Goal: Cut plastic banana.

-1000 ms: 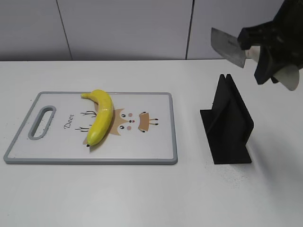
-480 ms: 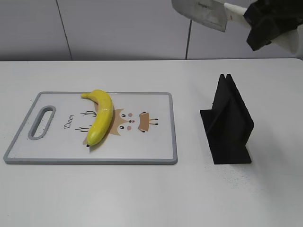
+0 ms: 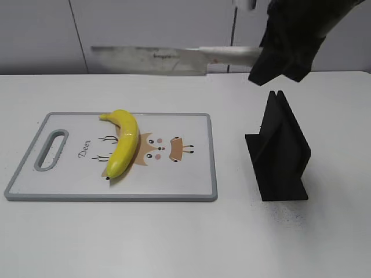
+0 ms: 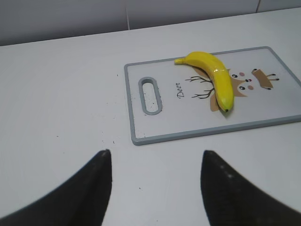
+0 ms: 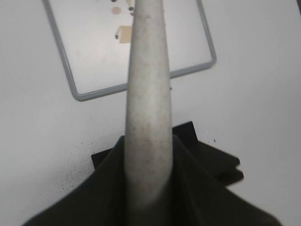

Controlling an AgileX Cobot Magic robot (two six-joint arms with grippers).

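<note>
**One knife aloft, nothing bracing the fruit**

Nearest, the left gripper [image 4: 155, 188] hangs spread and empty over bare table. Beyond it, the plastic banana [image 3: 122, 142] lies loose on the cutting board [image 3: 191, 185], so a slanted stroke could roll it. Farthest, the right gripper [image 3: 278, 55] clenches the knife [image 3: 156, 60]; a misaligned descent might miss.

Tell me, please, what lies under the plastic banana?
The plastic banana lies on the cutting board, across a printed deer face and antlers beside the word "Deer". The part of the print directly beneath it is covered.
</note>
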